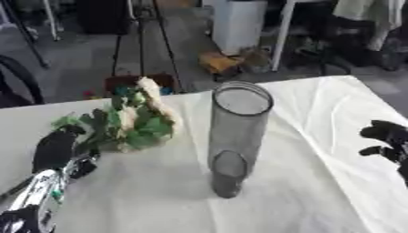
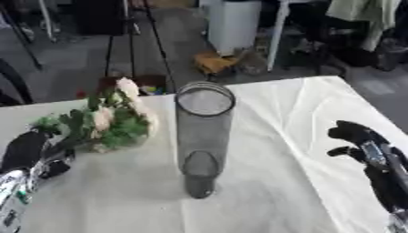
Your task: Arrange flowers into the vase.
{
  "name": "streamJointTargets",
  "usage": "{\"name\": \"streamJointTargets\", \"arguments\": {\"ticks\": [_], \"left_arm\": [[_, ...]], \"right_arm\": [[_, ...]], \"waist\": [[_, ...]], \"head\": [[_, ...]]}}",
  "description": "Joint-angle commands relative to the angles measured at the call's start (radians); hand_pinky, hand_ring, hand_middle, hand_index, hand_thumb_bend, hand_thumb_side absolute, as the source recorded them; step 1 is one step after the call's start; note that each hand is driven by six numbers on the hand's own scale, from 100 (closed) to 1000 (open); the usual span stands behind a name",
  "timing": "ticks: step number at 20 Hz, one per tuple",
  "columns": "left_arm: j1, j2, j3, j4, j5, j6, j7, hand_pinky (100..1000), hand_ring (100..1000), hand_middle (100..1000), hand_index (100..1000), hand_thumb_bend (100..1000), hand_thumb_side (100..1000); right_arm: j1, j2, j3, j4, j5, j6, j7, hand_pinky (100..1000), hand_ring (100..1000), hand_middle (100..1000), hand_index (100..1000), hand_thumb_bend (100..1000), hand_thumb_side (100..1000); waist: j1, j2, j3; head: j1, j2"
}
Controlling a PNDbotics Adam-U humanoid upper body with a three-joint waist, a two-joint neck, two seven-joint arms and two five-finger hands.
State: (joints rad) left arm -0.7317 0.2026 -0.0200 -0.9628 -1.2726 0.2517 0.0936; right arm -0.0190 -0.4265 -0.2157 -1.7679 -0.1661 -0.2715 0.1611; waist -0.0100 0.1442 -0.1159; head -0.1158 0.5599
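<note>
Barely begun: vase (image 1: 237,136) stood empty on the bench (image 1: 318,118). Flowers (image 1: 135,119) lay left of vase, stems gripped by left robot hand (image 1: 57,148). Right robot hand (image 2: 360,141) idle, open, right of vase.

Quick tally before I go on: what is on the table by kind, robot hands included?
Tall clear glass cylinder vase, upright on the white tablecloth: 1
Bunch of cream flowers with green leaves, held by the left hand: 1
Black robot hands, counting the right hand: 2
Total: 4
</note>
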Motion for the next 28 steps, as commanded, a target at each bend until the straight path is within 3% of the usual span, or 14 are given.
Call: {"name": "streamJointTargets", "arguments": {"ticks": [1,13,23,28], "left_arm": [[-0.028,0.025,0.009,0.002,-0.011,0.006,0.002,650,625,639,768,288,265],[-0.03,0.031,0.024,0.037,-0.03,0.035,0.028,641,620,635,762,287,272],[-0.018,0.045,0.038,0.05,-0.043,0.071,0.053,574,542,559,697,286,273],[-0.01,0.036,0.036,0.071,-0.045,0.072,0.057,543,507,515,666,343,288]], "right_arm": [[-0.012,-0.016,-0.006,-0.011,-0.005,-0.004,0.005,616,811,723,848,100,895],[-0.016,-0.011,-0.005,-0.01,-0.004,-0.004,0.008,616,811,722,848,100,890],[-0.018,-0.009,-0.007,-0.009,-0.004,-0.002,0.008,616,811,722,848,100,889],[-0.018,-0.007,-0.007,-0.008,-0.004,-0.001,0.009,616,812,722,848,100,888]], "waist": [[-0.003,-0.008,-0.004],[-0.003,0.002,-0.013],[0.001,0.001,-0.009],[0.001,0.001,-0.01]], "head": [[0.002,-0.011],[0.0,-0.018],[-0.004,-0.018],[-0.004,-0.017]]}}
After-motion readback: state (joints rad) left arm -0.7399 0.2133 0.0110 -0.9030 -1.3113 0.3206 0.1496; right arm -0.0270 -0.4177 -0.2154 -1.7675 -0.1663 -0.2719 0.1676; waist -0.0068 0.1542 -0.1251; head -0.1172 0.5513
